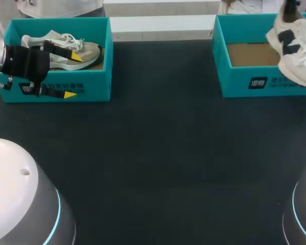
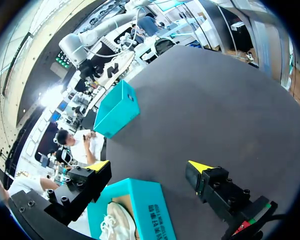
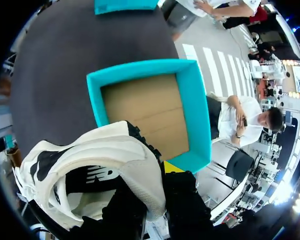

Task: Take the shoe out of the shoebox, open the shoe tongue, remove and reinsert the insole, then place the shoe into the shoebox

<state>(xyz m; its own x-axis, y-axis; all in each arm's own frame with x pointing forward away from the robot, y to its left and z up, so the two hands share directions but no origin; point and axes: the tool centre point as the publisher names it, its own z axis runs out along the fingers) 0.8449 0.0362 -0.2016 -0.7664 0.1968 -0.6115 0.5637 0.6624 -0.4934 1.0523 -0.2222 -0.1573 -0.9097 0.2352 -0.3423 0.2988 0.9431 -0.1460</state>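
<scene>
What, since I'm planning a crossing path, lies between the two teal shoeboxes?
Only bare dark tabletop, seen in the head view, between the left shoebox and the right shoebox.

black square mark with small print on front wall of right shoebox (image 1: 234, 84) at two o'clock, too small to read. like print on left shoebox (image 1: 94, 87) at ten o'clock, unreadable. white lettering on black side patch of shoe (image 3: 105, 155), blurred.
</scene>
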